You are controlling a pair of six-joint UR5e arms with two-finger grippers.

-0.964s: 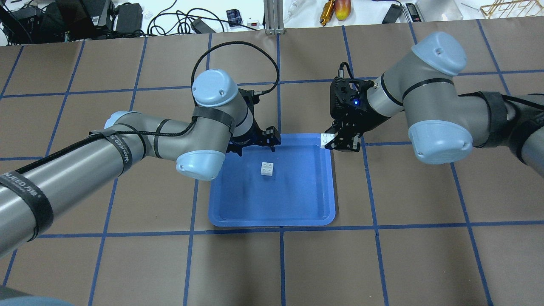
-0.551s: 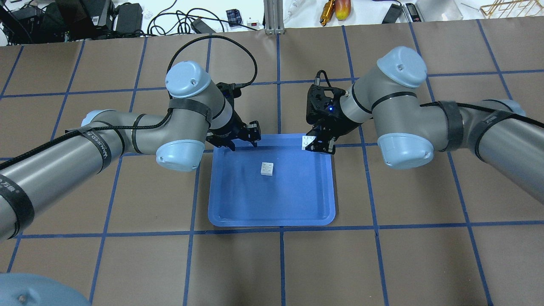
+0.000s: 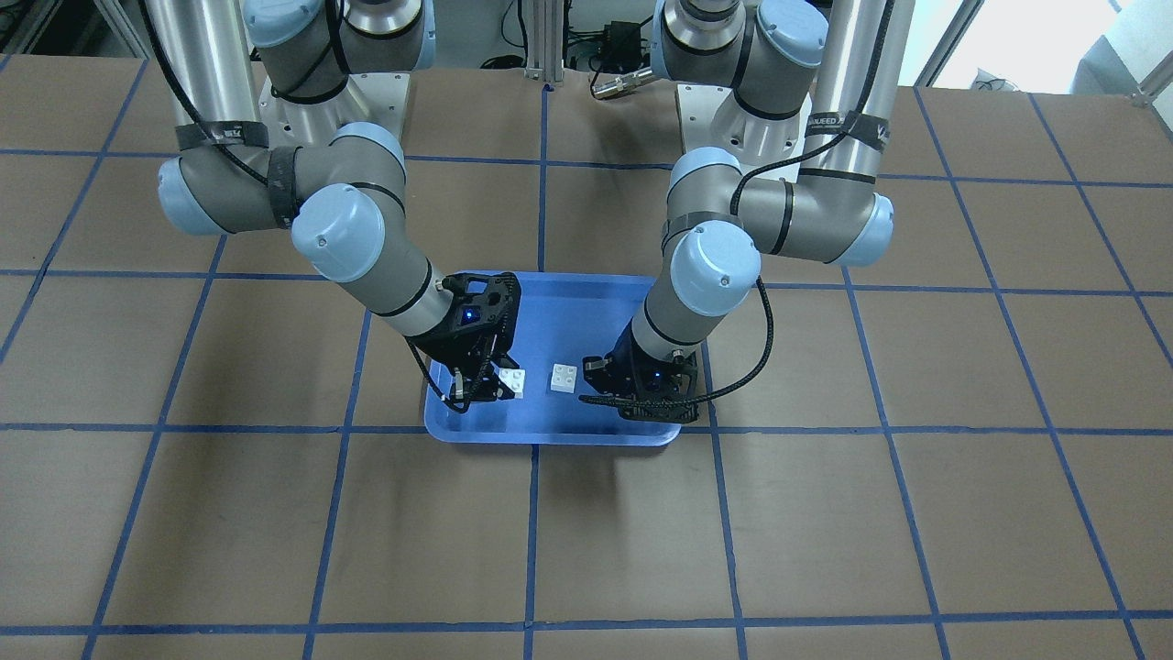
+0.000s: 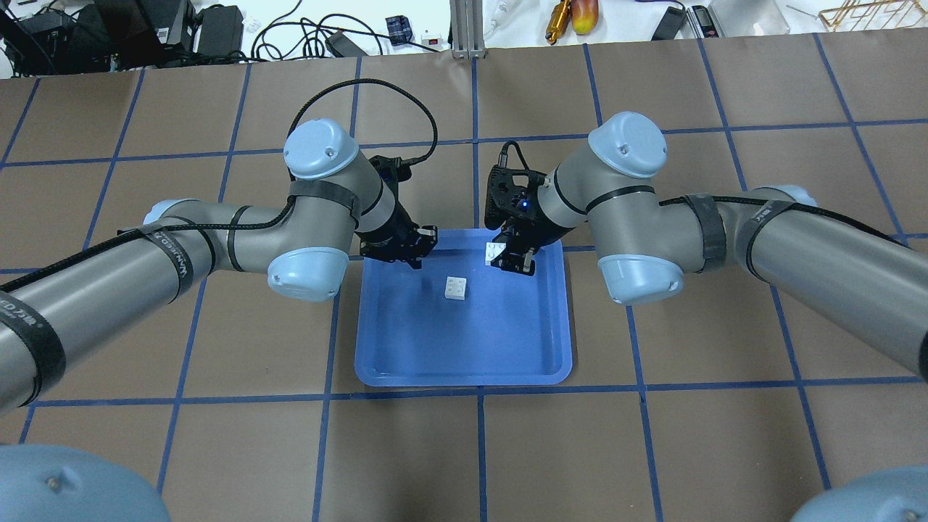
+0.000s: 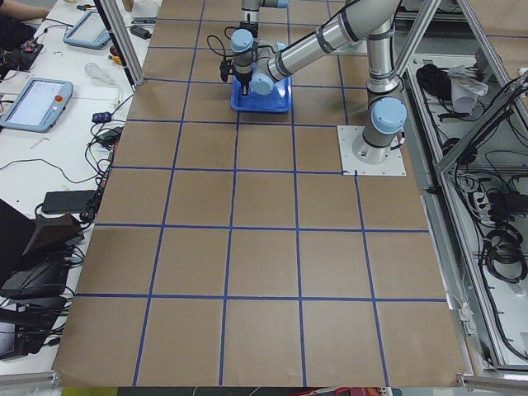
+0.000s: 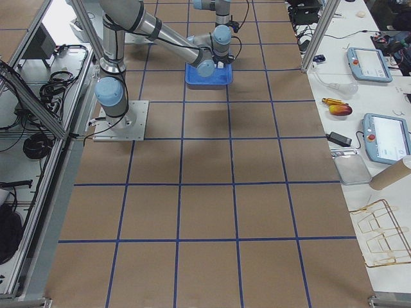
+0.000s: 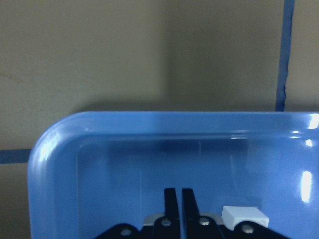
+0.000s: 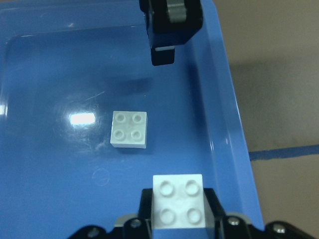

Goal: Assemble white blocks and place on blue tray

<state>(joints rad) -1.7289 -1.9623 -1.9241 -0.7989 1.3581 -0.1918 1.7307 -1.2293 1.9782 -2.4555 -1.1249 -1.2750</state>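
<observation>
**Taped brown table, blue tray at its middle**

A brown table ruled with blue tape lines fills the overhead view. Beyond its far edge, a white bench holds black cables and tools. At left, the left gripper hangs over the blue tray's far-left corner, fingers pressed together on nothing. One white block lies studs-up on the tray floor. Further right, the right gripper pinches the second white block above the tray.
</observation>
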